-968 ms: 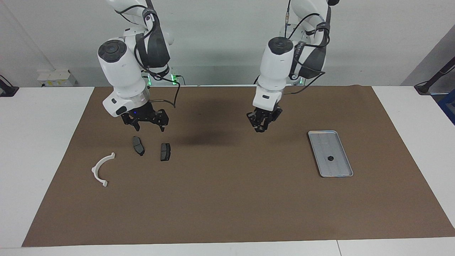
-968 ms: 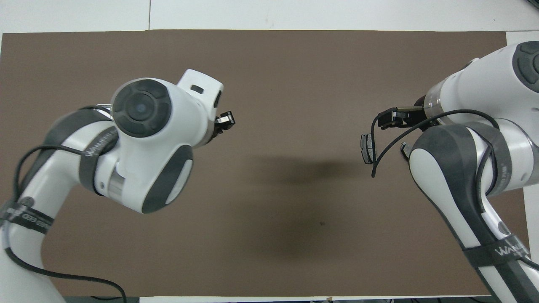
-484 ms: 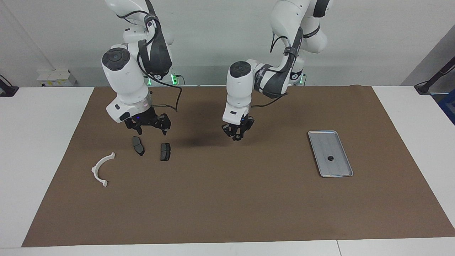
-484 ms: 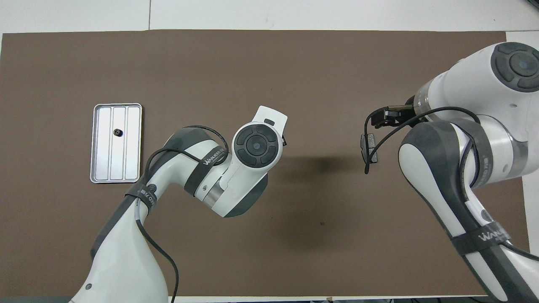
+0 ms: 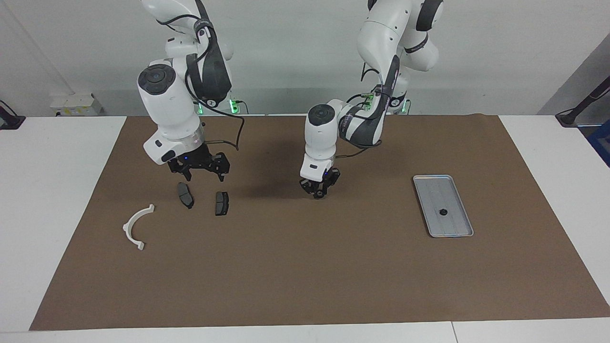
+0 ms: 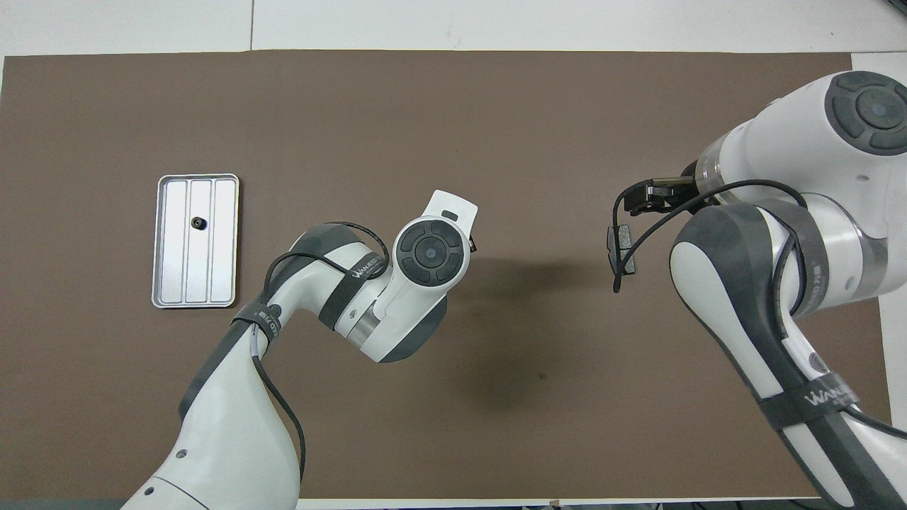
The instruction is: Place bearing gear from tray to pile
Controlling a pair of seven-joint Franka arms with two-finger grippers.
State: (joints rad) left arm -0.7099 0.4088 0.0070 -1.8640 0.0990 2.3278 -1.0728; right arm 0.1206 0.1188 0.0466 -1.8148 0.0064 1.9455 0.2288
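**Hanging low at mid-mat, left jaws unclear**

Facing view: the left gripper [image 5: 319,188] hangs low over bare mat, between the tray [image 5: 462,224] and the pile; whether its jaws are open, or shut on the small black gear, I cannot tell. The tray lies well apart from those jaws, toward the left arm's end of the table. The right gripper [image 5: 199,167] hovers high above the table near the two brake pads [image 5: 185,195], jaws spread, empty. The bracket [image 5: 135,225] lies near the pads.

Overhead view: the left arm's wrist hides its own jaws; the tray [image 6: 160,241] shows clear of it. The right gripper [image 6: 646,198] sits above one pad [image 6: 618,244].

Risk, as I judge it: the gear is tiny and could slip from a pinch.

Half a second ago the left gripper was slightly higher; the right has barely moved.
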